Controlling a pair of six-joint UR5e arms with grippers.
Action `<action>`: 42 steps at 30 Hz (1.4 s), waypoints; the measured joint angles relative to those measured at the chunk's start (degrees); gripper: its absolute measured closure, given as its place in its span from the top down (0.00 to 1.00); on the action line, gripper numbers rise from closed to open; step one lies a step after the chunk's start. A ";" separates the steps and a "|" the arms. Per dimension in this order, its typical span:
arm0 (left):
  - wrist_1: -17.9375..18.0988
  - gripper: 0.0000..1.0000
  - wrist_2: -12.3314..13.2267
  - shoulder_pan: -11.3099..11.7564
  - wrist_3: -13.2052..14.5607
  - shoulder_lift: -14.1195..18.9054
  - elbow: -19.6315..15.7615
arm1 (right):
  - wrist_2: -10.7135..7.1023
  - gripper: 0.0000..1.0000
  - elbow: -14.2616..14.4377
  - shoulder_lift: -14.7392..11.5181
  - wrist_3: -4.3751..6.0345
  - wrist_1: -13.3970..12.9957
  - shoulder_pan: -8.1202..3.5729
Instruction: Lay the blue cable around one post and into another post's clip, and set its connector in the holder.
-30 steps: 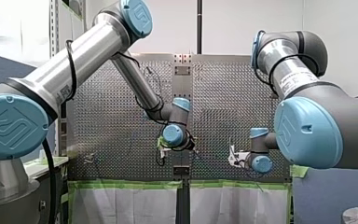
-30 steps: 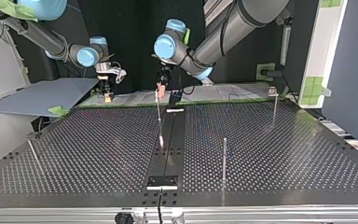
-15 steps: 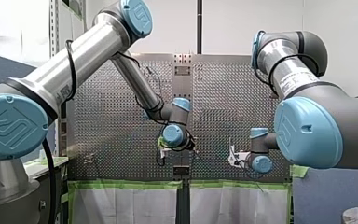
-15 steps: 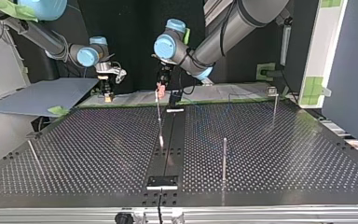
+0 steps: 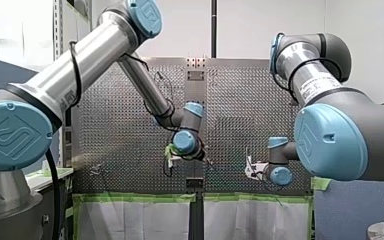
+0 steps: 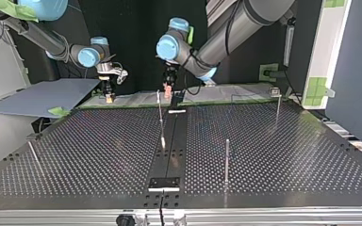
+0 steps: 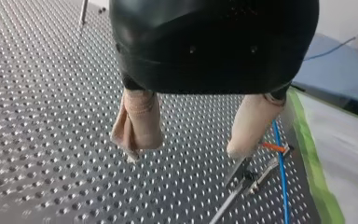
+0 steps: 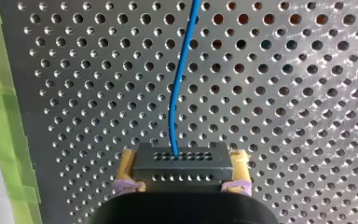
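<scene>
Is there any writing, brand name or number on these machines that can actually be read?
No word or number can be read in any view.
My left arm's blue cap: a raised emblem, no legible letters.
My right arm's blue cap: the same emblem.
My right arm's silver tube: dark print, too blurred to read.
My left arm's silver tube: small print, also blurred.

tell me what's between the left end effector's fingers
Only bare perforated table, in the left wrist view; the blue cable runs outside one finger.
</scene>
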 joint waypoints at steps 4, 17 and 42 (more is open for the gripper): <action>-0.39 1.00 -2.27 0.48 -0.40 2.13 -1.99 | 0.00 0.00 0.00 0.01 0.02 -0.10 0.00; -1.44 1.00 -6.86 4.53 -5.50 9.78 -9.60 | -0.35 0.00 0.00 0.04 0.34 -0.48 -0.08; -2.48 1.00 1.44 19.09 -19.94 24.45 -10.59 | -1.23 0.00 0.01 0.33 1.31 -0.90 -0.09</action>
